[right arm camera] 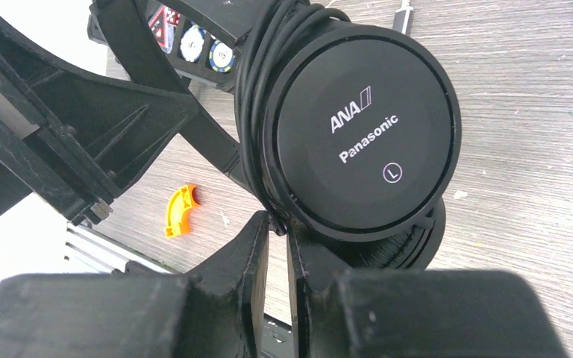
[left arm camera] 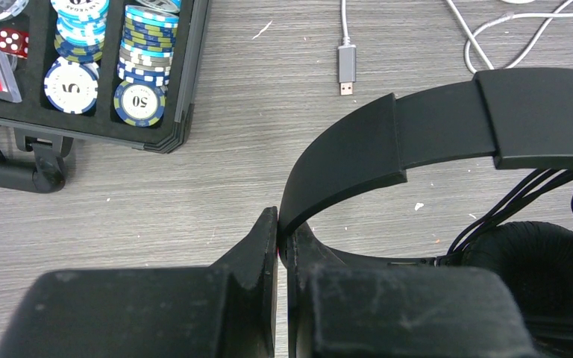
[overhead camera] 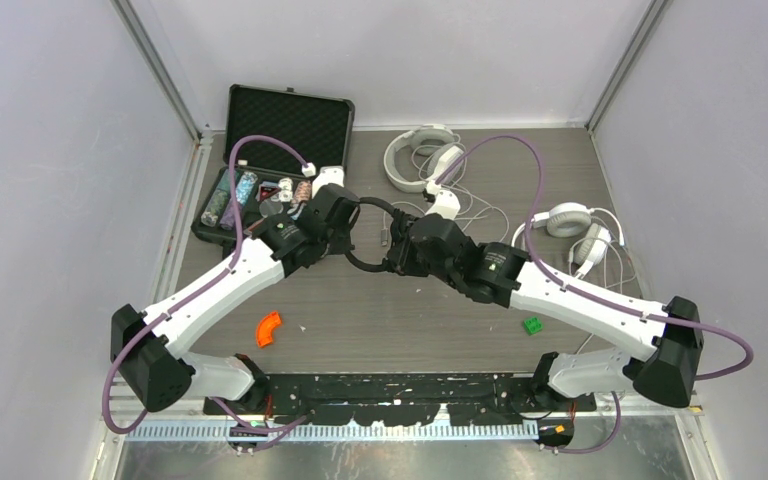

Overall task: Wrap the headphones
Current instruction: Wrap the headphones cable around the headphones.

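Top external view shows a grey table (overhead camera: 410, 320) closed in by pale walls, with metal rails along its left, far and right edges. An open black case (overhead camera: 290, 120) sits at the far left corner, its lid raised toward the far wall. Its foam compartments hold stacks of poker chips (left arm camera: 71, 86) and a red die (left arm camera: 13, 41).

The black headphones (right arm camera: 365, 142) are at the table's middle, between both arms, with the thin cord wound round the earcup. The left gripper (left arm camera: 280, 224) is clamped on the middle of the headband. The right gripper (right arm camera: 277, 224) has its jaws a narrow gap apart at the wound cord; whether they pinch it cannot be told.

One white headset (overhead camera: 420, 155) lies far centre and another white headset (overhead camera: 580, 230) near the right edge, with pale cords loose between them. Open tabletop lies nearer the bases, broken by an orange curved piece (overhead camera: 269, 328) at near left and a green block (overhead camera: 533, 324) at near right.
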Controlling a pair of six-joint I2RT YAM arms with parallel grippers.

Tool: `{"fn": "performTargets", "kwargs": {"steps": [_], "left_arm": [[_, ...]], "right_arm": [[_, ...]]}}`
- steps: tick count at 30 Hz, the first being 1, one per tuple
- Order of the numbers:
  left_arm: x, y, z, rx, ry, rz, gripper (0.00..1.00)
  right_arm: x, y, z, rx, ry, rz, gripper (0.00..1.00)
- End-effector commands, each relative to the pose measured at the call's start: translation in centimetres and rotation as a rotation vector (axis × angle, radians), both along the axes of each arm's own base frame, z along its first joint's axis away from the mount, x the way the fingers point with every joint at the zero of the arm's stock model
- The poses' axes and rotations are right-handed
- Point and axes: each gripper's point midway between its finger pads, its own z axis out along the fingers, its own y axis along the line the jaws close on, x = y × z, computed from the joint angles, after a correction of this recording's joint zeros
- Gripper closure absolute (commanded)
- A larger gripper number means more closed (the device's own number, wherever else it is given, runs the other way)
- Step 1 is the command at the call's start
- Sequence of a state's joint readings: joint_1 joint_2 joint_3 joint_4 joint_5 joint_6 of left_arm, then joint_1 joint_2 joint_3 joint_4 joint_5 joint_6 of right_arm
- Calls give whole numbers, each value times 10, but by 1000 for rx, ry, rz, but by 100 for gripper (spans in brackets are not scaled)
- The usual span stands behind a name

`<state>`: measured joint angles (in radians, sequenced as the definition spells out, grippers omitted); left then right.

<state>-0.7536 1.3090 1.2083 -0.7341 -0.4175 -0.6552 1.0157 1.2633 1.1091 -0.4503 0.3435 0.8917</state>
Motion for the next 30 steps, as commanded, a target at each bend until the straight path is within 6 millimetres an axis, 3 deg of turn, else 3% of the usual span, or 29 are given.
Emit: {"fn": "performTargets", "kwargs": {"steps": [1, 13, 30], "left_arm": [[9, -4, 27, -69, -76, 42, 100], [7, -7, 26, -83, -65, 31, 100], [9, -7, 22, -58, -55, 31, 100]], "right_arm": [[8, 2, 23, 1, -68, -35, 80], [20, -3, 13, -92, -136, -53, 80], [5, 3, 43, 64, -135, -10, 74]]}}
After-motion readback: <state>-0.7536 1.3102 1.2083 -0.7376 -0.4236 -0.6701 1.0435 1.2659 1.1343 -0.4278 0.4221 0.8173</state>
